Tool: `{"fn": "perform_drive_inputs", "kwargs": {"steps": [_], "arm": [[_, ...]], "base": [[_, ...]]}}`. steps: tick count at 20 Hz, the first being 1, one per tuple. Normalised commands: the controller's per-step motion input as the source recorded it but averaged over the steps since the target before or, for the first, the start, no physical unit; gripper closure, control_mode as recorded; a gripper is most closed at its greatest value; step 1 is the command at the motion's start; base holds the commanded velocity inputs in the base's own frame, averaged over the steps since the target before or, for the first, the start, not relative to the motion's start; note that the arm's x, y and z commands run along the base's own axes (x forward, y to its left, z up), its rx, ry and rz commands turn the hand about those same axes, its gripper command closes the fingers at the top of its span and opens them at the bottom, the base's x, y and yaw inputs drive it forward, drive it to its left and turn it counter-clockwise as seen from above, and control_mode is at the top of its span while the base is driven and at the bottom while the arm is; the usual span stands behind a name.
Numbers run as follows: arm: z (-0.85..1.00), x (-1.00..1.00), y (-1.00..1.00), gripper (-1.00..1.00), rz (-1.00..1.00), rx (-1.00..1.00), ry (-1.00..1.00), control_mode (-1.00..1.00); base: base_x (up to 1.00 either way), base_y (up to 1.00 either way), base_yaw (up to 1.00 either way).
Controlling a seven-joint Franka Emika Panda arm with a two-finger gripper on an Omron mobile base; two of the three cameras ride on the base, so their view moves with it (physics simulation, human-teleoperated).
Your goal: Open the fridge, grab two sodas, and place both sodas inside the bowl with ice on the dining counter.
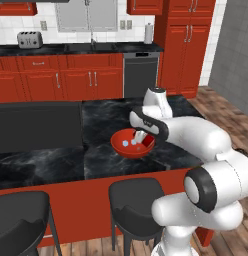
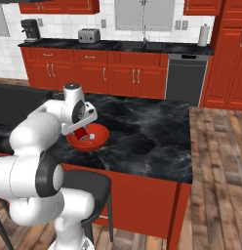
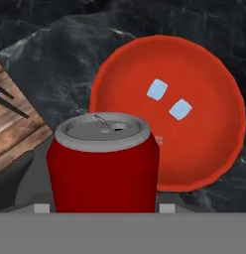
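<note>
My gripper (image 1: 141,138) (image 2: 82,133) is shut on a red soda can with a silver top (image 3: 102,168), which stands between the fingertips in the hand view. The can hangs over the near side of the shallow red bowl (image 1: 119,145) (image 2: 97,142) (image 3: 204,74). Two pale ice cubes (image 3: 157,89) lie in the bowl. It rests on the black white-veined top of the dining counter (image 1: 106,117) (image 2: 142,127), close to the counter's front edge. The fridge is out of view.
Dark stools (image 1: 136,200) (image 1: 21,215) (image 2: 89,183) stand below the counter's front edge. A flat black slab (image 1: 38,125) covers the counter's left part. Behind are red cabinets, a grey dishwasher (image 1: 141,75) and a toaster (image 1: 30,39). Wood floor (image 2: 215,161) lies to the right.
</note>
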Motion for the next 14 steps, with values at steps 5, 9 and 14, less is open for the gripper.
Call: {"fn": "perform_drive_inputs", "kwargs": {"steps": [5, 9, 14], "arm": [[-0.37, 0.45, 0.00, 1.00, 0.01, -0.04, 0.03, -1.00], [-0.37, 0.42, 0.00, 1.00, 0.01, -0.04, 0.02, -1.00], [-0.33, 0.32, 0.01, 1.00, 0.01, -0.03, 0.02, -1.00]], "base": [[0.00, 0.00, 0.00], [0.00, 0.00, 0.00], [0.00, 0.00, 0.00]]}}
